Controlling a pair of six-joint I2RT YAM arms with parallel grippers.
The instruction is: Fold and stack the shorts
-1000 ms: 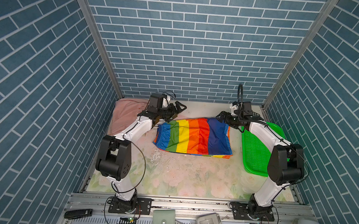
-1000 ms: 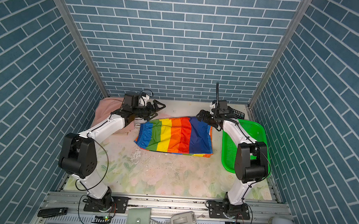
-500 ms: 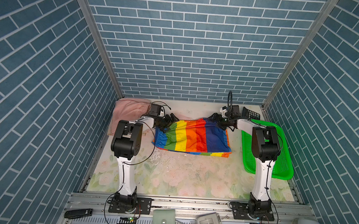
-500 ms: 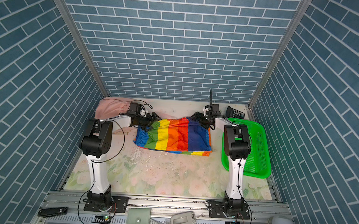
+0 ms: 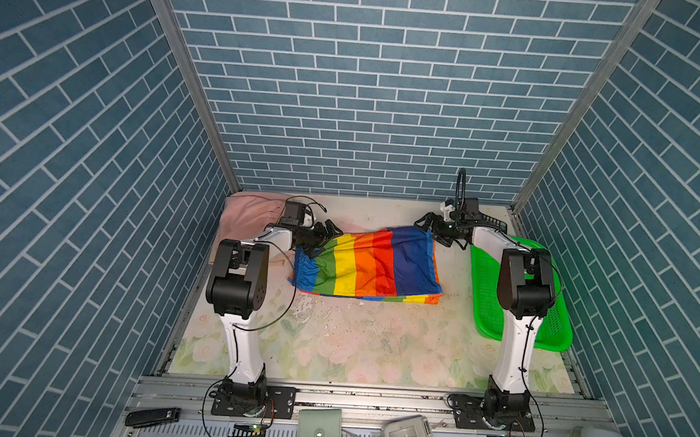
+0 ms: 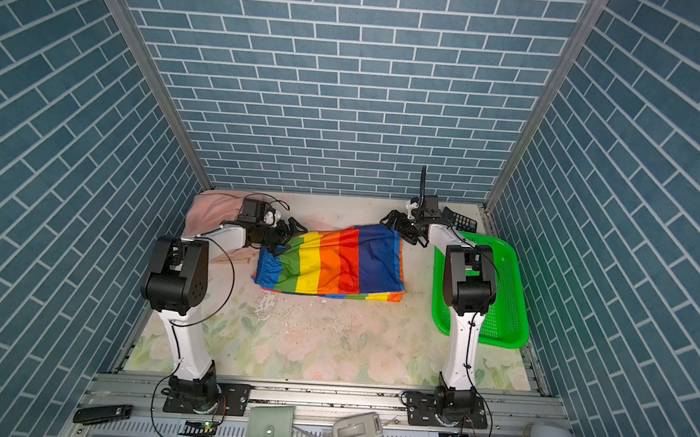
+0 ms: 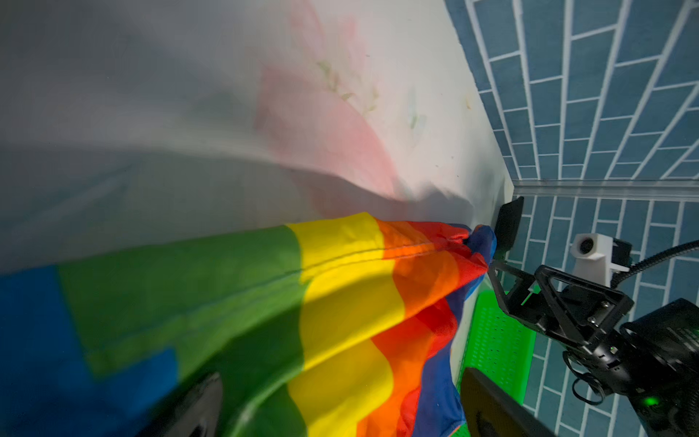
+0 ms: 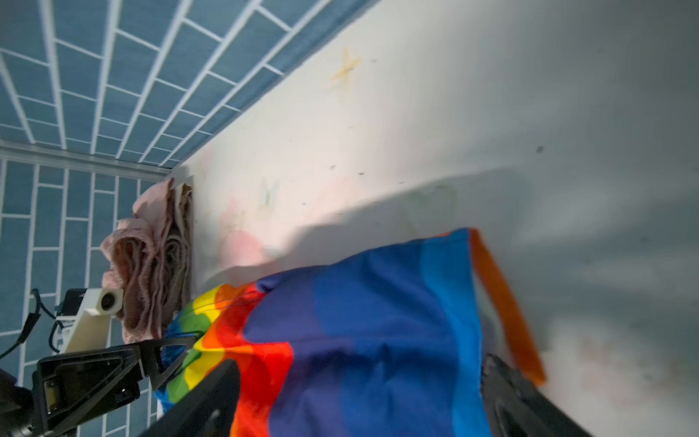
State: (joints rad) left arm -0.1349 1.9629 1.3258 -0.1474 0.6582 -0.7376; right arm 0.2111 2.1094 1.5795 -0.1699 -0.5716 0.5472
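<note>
Rainbow shorts [image 5: 372,266] [image 6: 333,264] lie spread flat on the surface [image 5: 353,344] in both top views; stripes run blue, green, yellow, orange, red, navy from L end to R end; a second layer peeks out along the edge nearest the arm bases, so the cloth looks doubled over.

L hand [image 5: 325,242] [image 6: 288,237] sits at the rainbow shorts' wall-side L corner, jaws spread wide & straddling the cloth edge w/o pinching it; L wrist view shows its dark fingers [image 7: 196,408] well apart w/ green & yellow stripes running btwn them.

R hand [image 5: 431,232] [image 6: 398,228] sits at the wall-side R corner, jaws likewise wide apart; R wrist view has navy cloth btwn its fingers [image 8: 514,401], nothing clamped. In L wrist view the R hand [image 7: 497,249] shows at the bunched navy corner; touching or just beside it, can't tell which.

Pink shorts [image 5: 248,215] [image 6: 215,209] lie folded off the rainbow shorts' L end, in the corner by the walls, partly under the L arm. R wrist view shows that pile [image 8: 140,272] edge-on, w/ tan shorts [image 8: 181,234] as a layer btwn the pink folds & the surface; only their folded edge shows.

Green basket [image 5: 557,336] [image 6: 509,304] stands off the rainbow shorts' R end, apart from them; the R arm crosses over its wall-side part.
</note>
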